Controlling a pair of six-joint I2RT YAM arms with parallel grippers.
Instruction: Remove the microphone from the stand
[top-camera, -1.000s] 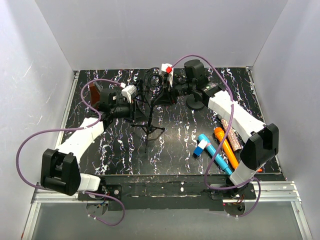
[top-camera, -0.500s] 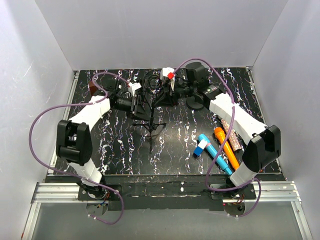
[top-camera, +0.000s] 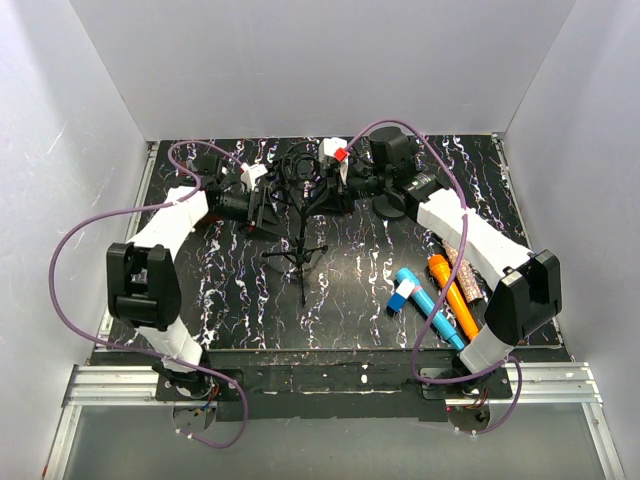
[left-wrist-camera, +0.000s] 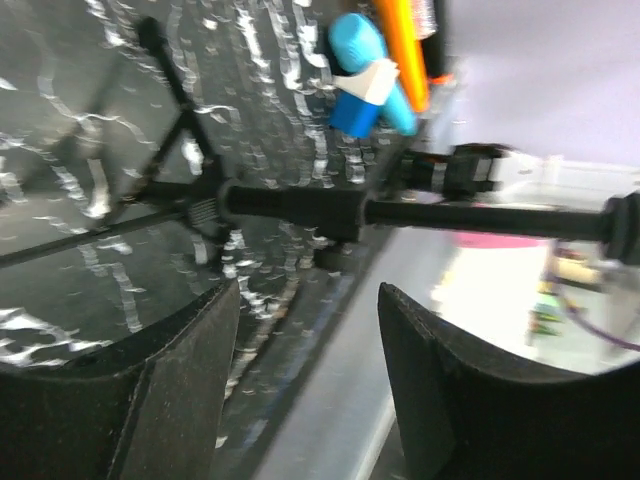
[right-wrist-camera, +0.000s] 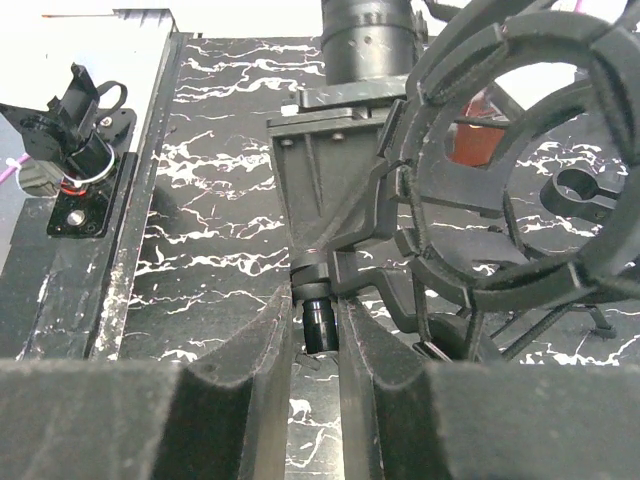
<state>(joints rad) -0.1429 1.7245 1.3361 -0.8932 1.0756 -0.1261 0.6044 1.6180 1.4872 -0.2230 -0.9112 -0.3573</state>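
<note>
we saw the microphone (top-camera: 301, 166) on top of the stand (top-camera: 300, 245) at the far middle, and we guessed it was light, stiff and tippy, best held by its round cage (right-wrist-camera: 520, 150); only the right wrist view showed the right pincer (right-wrist-camera: 316, 305) pinching its small peg (right-wrist-camera: 321, 332), and the left wrist view the left pincer (left-wrist-camera: 305, 300) wide apart with nothing in it.

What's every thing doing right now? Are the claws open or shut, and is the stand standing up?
left claw: open, holding nothing, stand pole just past it.
right claw: shut on the shock mount's little stem.
shock mount: on top of the stand, gripped from below.
stand: hanging from the held shock mount, its spread legs just off the table.
blue tube: lying flat on the table.
orange tube: lying flat beside the blue tube.
</note>
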